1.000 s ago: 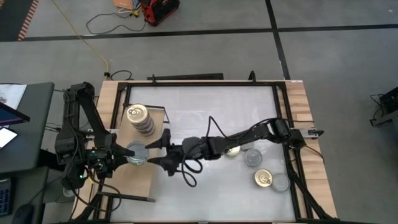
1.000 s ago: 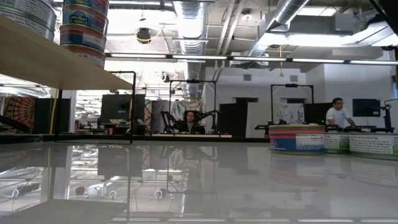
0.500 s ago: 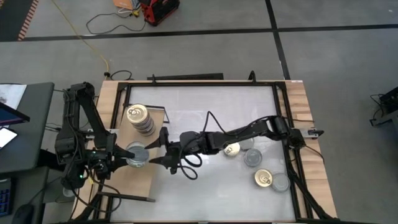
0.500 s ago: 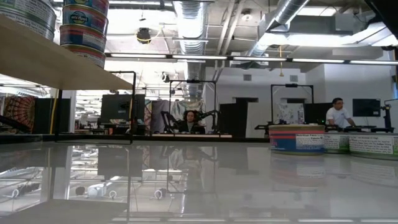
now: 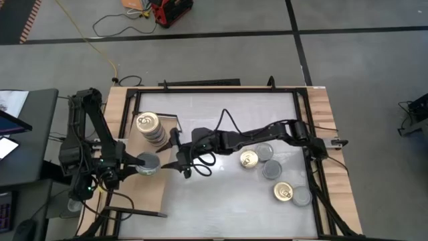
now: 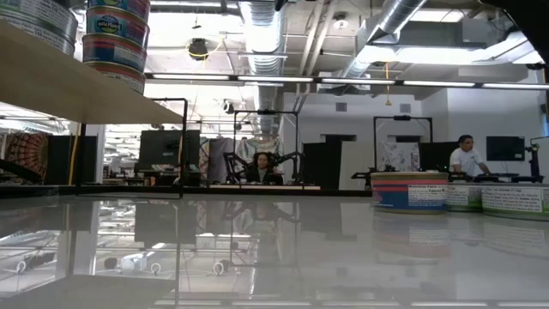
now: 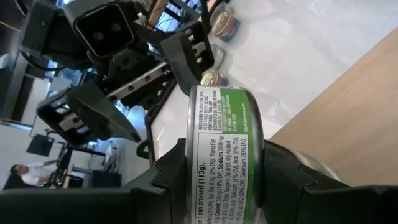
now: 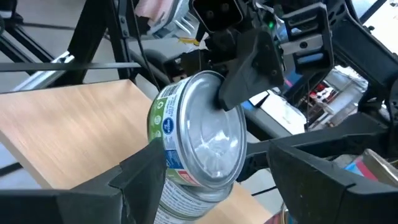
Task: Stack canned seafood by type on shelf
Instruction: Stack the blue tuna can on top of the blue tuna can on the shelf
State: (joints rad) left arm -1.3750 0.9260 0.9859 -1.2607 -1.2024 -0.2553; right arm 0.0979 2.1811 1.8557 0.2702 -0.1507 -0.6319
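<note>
Left gripper (image 5: 138,164) clamps a silver-topped tin (image 5: 148,165) over the shelf (image 5: 148,193) — its two dark fingers (image 7: 186,180) press the can's green-labelled side wall, and the right wrist view shows the can tilted, its plain grey top facing outward above the light wooden board. Just beside that can, on the side away from the left arm, the right gripper (image 5: 179,151) hangs with its jaws spread wide, one finger on either side of the held tin in its own wrist view, holding nothing. On the shelf's far part from the held can stands a stack of tins (image 5: 151,128) capped by a gold pull-tab top. Well apart from the shelf, out on the white tabletop (image 5: 221,201) past the right arm's elbow, lie the remaining loose cans — a gold-topped one (image 5: 249,159) near two grey-topped ones (image 5: 265,152), and another gold-topped tin (image 5: 283,193) touching a grey one (image 5: 301,196). Beyond the table, in the low view, a person in a white shirt (image 6: 466,157) sits in the room.
</note>
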